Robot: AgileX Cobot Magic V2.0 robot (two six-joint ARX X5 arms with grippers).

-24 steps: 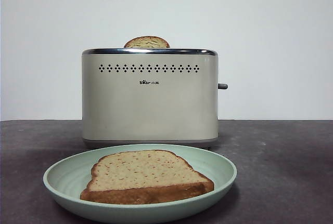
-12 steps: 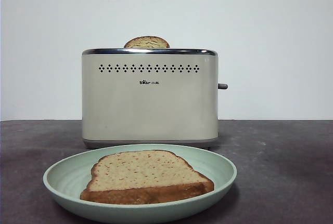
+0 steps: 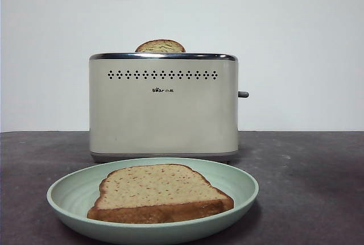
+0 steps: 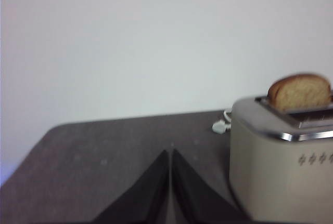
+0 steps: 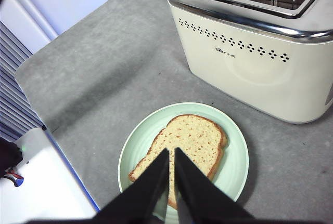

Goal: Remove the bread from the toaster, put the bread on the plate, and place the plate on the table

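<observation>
Bread (image 3: pixel 160 192) lies flat on plate (image 3: pixel 68 196), plate rests on table (image 3: pixel 307 171) before toaster (image 3: pixel 163 106). Task looks finished. Both grippers: jaws pressed together, holding nothing.

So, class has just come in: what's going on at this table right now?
Nothing is being held. The bread lies flat on the mint green plate, which rests on the table in front of the cream toaster. A second slice stands in the toaster's far slot. The right claw hangs shut above the plate; the left claw, also shut, waits beside the toaster.
</observation>
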